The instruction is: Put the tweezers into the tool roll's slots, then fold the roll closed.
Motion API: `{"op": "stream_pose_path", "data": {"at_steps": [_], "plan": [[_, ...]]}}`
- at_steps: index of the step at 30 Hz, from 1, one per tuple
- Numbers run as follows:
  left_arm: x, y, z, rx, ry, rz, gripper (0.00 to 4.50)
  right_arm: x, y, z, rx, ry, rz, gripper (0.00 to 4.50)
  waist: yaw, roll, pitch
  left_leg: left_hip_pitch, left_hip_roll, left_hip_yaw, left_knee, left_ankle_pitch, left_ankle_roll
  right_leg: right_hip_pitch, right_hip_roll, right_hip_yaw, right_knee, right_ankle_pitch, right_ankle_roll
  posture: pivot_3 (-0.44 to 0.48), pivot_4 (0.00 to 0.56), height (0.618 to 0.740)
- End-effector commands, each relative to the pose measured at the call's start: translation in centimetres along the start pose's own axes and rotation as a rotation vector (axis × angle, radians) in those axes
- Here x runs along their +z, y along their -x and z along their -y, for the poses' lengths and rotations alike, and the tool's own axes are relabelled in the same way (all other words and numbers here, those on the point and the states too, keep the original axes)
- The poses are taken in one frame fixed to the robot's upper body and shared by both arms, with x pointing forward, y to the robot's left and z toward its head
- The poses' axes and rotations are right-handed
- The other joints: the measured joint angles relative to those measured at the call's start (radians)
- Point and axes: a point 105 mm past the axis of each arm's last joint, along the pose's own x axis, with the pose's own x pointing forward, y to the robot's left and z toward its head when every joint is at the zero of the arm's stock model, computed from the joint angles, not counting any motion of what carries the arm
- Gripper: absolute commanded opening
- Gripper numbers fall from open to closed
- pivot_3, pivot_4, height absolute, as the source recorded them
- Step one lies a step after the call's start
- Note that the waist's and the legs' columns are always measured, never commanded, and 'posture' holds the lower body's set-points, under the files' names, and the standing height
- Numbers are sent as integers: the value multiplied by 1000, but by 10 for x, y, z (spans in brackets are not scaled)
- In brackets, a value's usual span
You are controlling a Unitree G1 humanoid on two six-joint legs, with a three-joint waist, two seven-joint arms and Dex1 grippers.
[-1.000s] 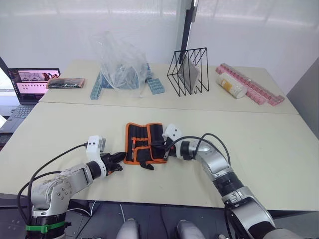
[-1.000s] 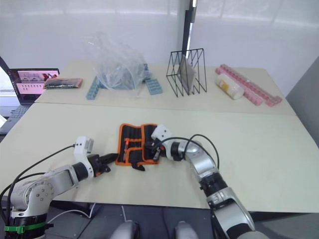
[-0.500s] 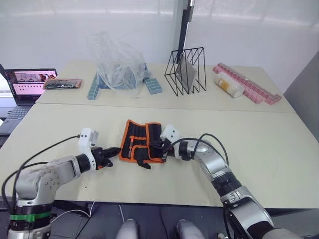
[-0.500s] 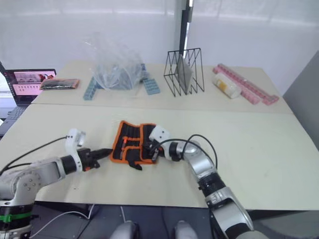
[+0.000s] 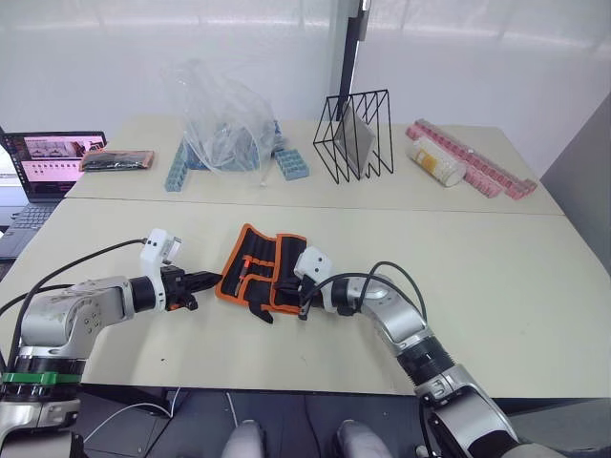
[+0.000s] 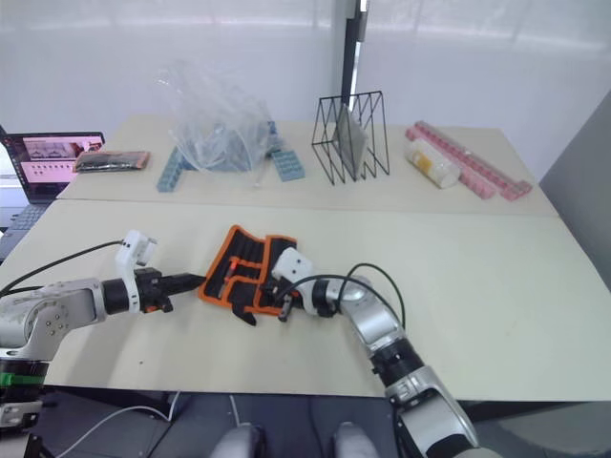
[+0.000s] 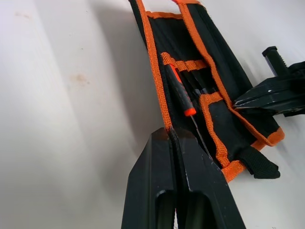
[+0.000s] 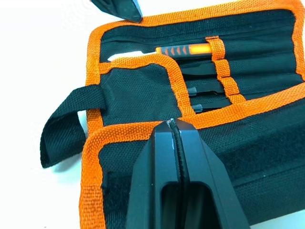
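Right gripper [image 8: 174, 125] sits pressed together on the orange hem of the tool roll [image 5: 260, 273], at its right flap. Left gripper [image 7: 170, 133] is also together, tip at the roll's left orange edge. Roll lies open near the table's [image 5: 535, 286] front-centre, long axis slanting front-to-back. Tweezers [image 8: 205, 88] appear already slotted. Left arm looks better placed to fold rightward.

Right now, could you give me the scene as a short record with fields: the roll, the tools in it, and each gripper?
tool roll: lies open on the near table, strap loose
slots: black tools and one orange-handled tool tucked under an orange band
left gripper: shut, tips at the roll's orange edge
right gripper: shut, tips on the inner orange trim by the right flap
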Motion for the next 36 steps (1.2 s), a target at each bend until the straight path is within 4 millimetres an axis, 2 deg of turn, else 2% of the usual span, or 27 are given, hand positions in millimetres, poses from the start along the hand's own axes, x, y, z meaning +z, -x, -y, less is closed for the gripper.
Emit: {"op": "stream_pose_path", "data": {"at_steps": [1,5,11,18,22,28,36], "plan": [[15,5,-4,9,-71,15,17,-5,6,12,-51,20,-42,0,1,0,0,0,0,0,0,0,0,0,0,0,0,0,0,0,150,708],[22,-2,-2,-23,-109,8,17,-14,6,15,-61,52,-92,0,1,0,0,0,0,0,0,0,0,0,0,0,0,0,0,0,150,708],[32,-11,10,-82,-139,11,17,-11,3,18,-68,51,-86,0,3,0,0,0,0,0,1,0,0,0,0,0,0,0,0,0,150,708],[54,-34,64,-276,-110,98,17,-20,-3,14,-72,26,-117,0,11,0,0,-1,-1,-1,2,0,0,1,-1,0,1,0,0,0,150,708],[42,-52,78,-305,-73,85,17,-22,-3,13,-78,14,-116,0,5,0,0,0,-1,-1,2,0,0,1,-1,0,2,0,0,0,150,708],[10,-74,80,-274,-10,47,17,-23,1,17,-103,-12,-107,0,5,0,0,0,-1,-1,2,0,0,1,-1,0,2,0,0,0,150,708],[6,-84,83,-264,-9,62,17,-6,13,24,-114,-65,-7,0,19,0,0,0,-3,-2,3,1,-2,3,-2,0,2,0,0,0,150,708]]}}
